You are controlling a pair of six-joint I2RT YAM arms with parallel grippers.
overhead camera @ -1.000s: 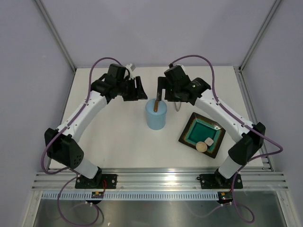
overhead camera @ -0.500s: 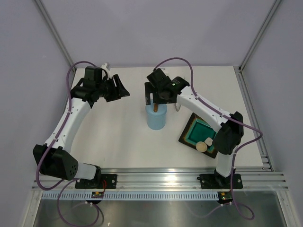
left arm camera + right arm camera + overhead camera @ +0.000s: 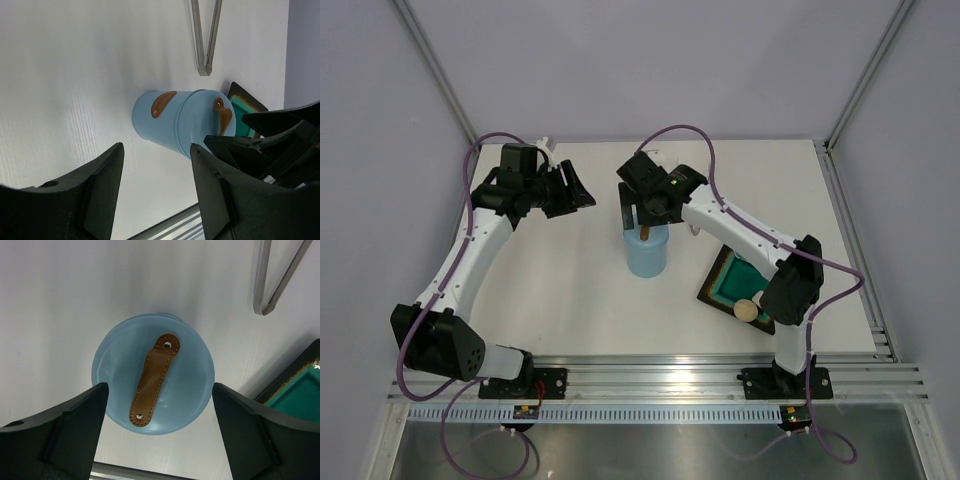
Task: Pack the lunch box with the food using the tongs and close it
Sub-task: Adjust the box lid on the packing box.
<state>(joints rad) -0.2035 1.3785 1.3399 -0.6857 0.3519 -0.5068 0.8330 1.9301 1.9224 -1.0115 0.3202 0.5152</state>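
The lunch box [image 3: 647, 258] stands upright right under the right end effector [image 3: 640, 207], with its lid [image 3: 117, 375] and brown strap [image 3: 152, 380] on top. That end effector is spread wide and grips nothing, one finger [image 3: 60, 435] at each side of the lid rim, with no gap seen on either side. The tongs [image 3: 277, 275] lie flat on the worktop [image 3: 60, 300] beyond its right finger, clear of the box. The plate [image 3: 300, 385] edge is near that side, with a bun [image 3: 748, 309] on it. The left end effector [image 3: 575, 188] is half open and empty, well apart, with bare worktop between it and the box.
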